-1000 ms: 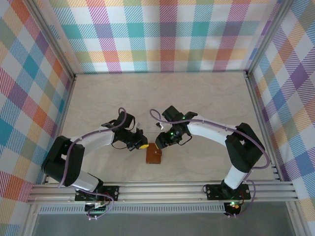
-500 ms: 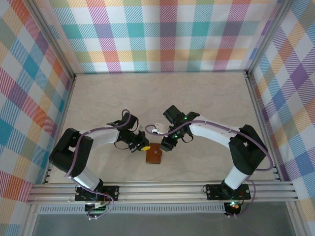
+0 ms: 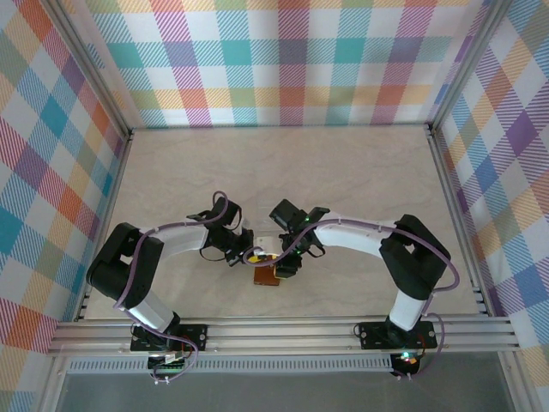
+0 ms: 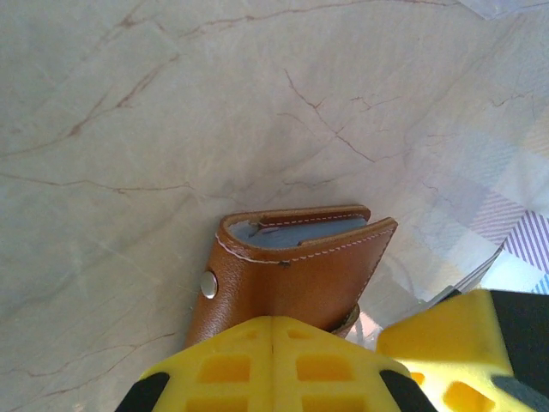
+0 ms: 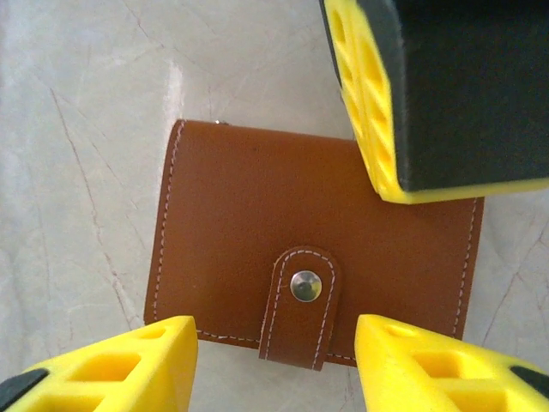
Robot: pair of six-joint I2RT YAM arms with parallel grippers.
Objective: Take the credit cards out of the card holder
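Observation:
The card holder (image 5: 257,215) is a brown leather wallet lying closed on the marble table, its strap tab (image 5: 302,305) snapped down. It also appears under both grippers (image 3: 266,276) from above. My right gripper (image 5: 274,369) hovers over its right edge, open, one yellow finger on each side of the strap. My left gripper (image 4: 273,343) is shut with nothing between its fingers, and its tip rests on the holder's corner (image 5: 403,103). Grey-blue pockets (image 4: 296,230) show at the holder's edge. The credit cards are hidden inside.
A shiny clear film (image 4: 506,215) with plaid reflections lies just right of the holder. Plaid walls (image 3: 283,60) enclose the table on three sides. The aluminium rail (image 3: 283,330) with both arm bases runs along the near edge.
My right gripper has swung left and toward the near edge, and now sits over the card holder. The left gripper edged slightly right and stayed shut. The holder has not moved.

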